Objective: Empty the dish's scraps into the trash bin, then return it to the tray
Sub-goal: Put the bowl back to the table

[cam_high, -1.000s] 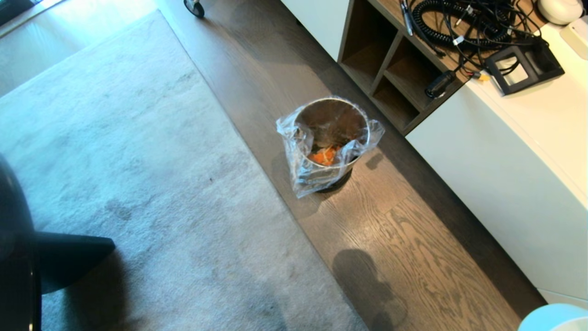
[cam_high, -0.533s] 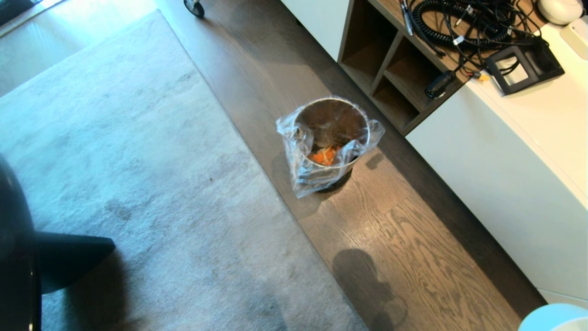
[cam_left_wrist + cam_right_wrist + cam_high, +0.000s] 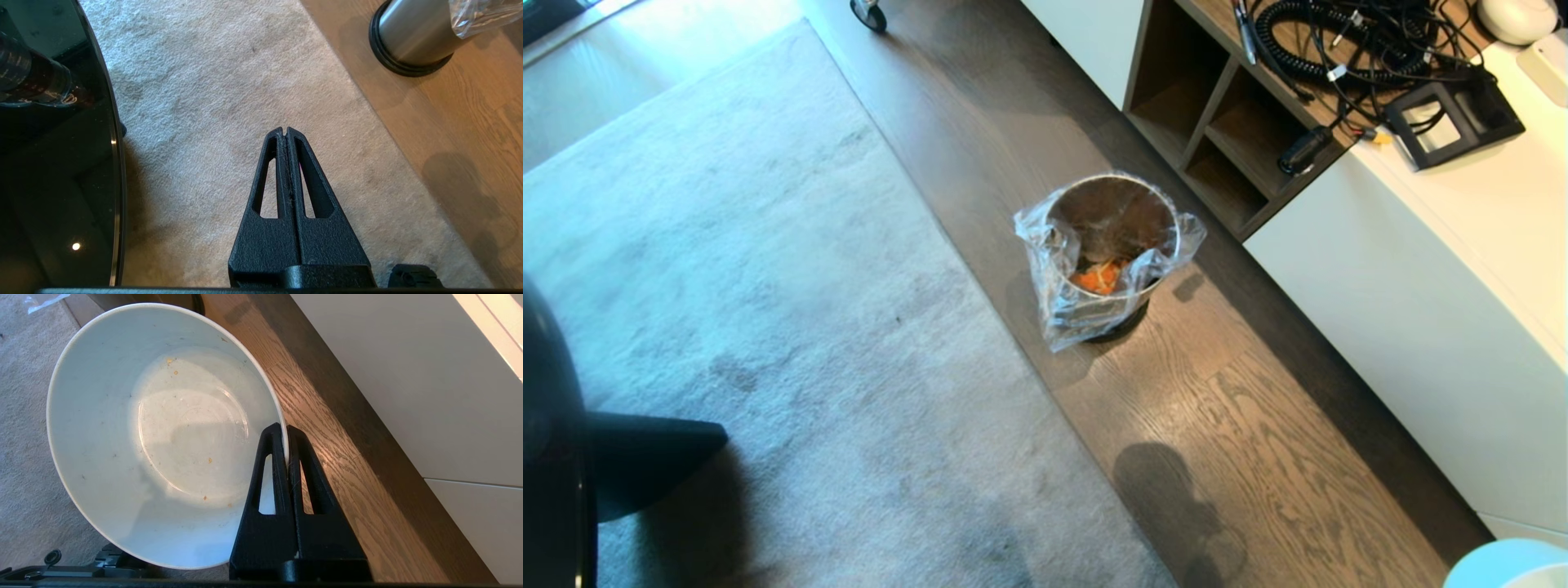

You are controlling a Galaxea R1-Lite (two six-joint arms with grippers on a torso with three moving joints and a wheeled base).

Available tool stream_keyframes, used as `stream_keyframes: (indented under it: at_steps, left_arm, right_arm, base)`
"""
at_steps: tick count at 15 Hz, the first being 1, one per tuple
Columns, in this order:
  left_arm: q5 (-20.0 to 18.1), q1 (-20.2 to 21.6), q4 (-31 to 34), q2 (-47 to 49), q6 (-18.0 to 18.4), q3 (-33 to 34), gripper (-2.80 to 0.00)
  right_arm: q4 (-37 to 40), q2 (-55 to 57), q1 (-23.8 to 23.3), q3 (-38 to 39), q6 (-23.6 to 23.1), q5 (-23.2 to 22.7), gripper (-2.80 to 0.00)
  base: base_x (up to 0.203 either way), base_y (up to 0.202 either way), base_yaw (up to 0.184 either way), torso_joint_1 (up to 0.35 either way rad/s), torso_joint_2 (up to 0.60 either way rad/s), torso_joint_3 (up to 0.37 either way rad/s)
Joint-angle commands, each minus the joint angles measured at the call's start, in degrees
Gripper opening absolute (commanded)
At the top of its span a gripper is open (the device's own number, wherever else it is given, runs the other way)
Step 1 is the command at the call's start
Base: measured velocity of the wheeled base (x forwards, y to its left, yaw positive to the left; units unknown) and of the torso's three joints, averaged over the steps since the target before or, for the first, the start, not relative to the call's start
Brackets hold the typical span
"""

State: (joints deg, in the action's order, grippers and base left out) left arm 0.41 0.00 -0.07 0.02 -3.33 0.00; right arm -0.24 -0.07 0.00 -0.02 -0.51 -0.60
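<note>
Neither gripper shows up in the head view, just the trash bin [image 3: 1112,245] on the wood floor with the scraps [image 3: 1099,276] inside. Left gripper [image 3: 286,131] hangs over the carpet, pinched together and empty. Right gripper [image 3: 284,430] is clamped tight on the dish [image 3: 163,433] rim, bowl nearly clean.

The trash bin [image 3: 1112,245] stands on the floor [image 3: 1258,441], just right of the rug's [image 3: 768,327] edge and left of the cabinet [image 3: 1405,327]. The scraps [image 3: 1099,276] lie inside it, at its near side. The cables [image 3: 1347,41] lie on the cabinet top, far right. The worktop [image 3: 57,163] sits at near left, over the rug. My right fingers [image 3: 284,430] pinch the dish's [image 3: 163,433] rim above the floor beside the cabinet. My left fingers [image 3: 285,132] hang over the rug, between worktop and bin.
</note>
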Motion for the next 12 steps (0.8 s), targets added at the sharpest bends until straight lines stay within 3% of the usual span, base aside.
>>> stream_keyframes:
  at_steps: [1,12]
  left_arm:
    - [0.02,0.0,-0.01,-0.02,-0.01,0.0,-2.8]
    - [0.02,0.0,0.16,-0.02,-0.1,-0.09,-2.8]
  right_arm:
    - [-0.02,0.16,0.0,0.02,-0.02,-0.02,-2.8]
    - [-0.02,0.16,0.0,0.02,-0.02,-0.02,-2.8]
  base:
    - [0.0,0.0,0.0,0.0,0.0,0.112]
    - [0.0,0.0,0.0,0.002,0.0,0.194]
